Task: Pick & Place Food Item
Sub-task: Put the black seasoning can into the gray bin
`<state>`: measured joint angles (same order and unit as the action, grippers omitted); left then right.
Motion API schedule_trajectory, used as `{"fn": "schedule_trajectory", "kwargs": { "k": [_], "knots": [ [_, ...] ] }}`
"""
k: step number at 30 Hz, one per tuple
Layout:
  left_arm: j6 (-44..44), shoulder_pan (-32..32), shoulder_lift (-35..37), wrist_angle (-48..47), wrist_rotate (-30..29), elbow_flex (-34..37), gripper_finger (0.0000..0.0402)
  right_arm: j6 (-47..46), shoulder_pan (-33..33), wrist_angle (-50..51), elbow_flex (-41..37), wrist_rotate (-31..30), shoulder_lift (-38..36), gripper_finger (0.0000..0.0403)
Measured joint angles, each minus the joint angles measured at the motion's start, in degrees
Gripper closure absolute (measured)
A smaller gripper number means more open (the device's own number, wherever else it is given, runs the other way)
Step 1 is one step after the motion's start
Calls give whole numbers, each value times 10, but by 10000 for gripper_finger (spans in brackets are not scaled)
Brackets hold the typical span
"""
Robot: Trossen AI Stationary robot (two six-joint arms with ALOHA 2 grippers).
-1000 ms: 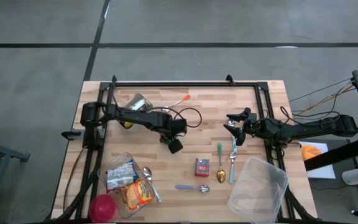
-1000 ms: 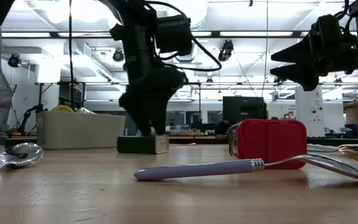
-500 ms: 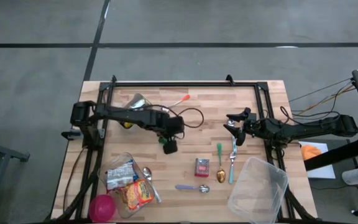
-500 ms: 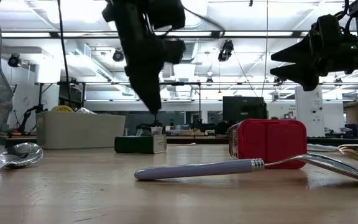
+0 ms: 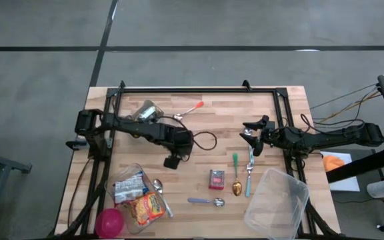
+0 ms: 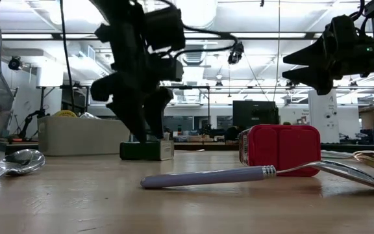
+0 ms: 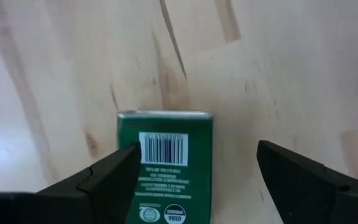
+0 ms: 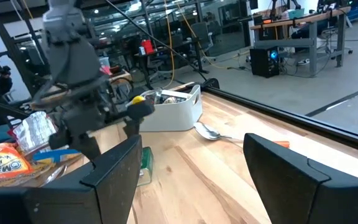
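I have the left claw [image 7: 194, 180] hanging over the middle of the worktop [image 5: 199, 127], pointed steeply down, its two fingers spread wide and holding nothing. In the left wrist view the green packet [image 7: 165, 167] lies flat on the wood with its barcode face up. It sits off to one side of the gap: one finger [image 7: 101, 177] overlaps the packet's edge, while the other stands well clear over bare wood. The low view shows the same packet [image 6: 147, 150] resting on the worktop just below the left claw [image 6: 141, 123], which is not yet touching it.

I take the step in hand to be the approach and alignment before the grasp. The next move, as I judge it, calls for shifting the claw sideways until the packet is centred between the fingers, then lowering and closing across its narrow width.

The right claw [image 5: 249, 139] waits at the right side of the worktop, held level, fingers spread and empty.

The clear plastic tub [image 5: 278, 203] at the near right corner is a likely destination, though the task does not name one. The red box [image 5: 217, 179] and the purple-handled spoon [image 5: 207, 201] lie between the packet and that tub.
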<state>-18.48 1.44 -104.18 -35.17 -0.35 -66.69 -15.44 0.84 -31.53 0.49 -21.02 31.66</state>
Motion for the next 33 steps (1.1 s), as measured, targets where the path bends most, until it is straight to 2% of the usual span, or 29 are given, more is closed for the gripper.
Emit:
{"fn": "schedule_trajectory", "kwargs": {
  "k": [8, 28, 33],
  "knots": [
    [-16, 26, 0, 31, 14, 15, 80, 0, 0, 0, 0, 0, 0, 126],
    [-10, 27, -7, 33, 27, 15, 80, 0, 0, 0, 0, 0, 0, 126],
    [-7, 29, -9, 62, 24, 37, 80, 0, 0, 0, 0, 0, 0, 126]
  ]
}}
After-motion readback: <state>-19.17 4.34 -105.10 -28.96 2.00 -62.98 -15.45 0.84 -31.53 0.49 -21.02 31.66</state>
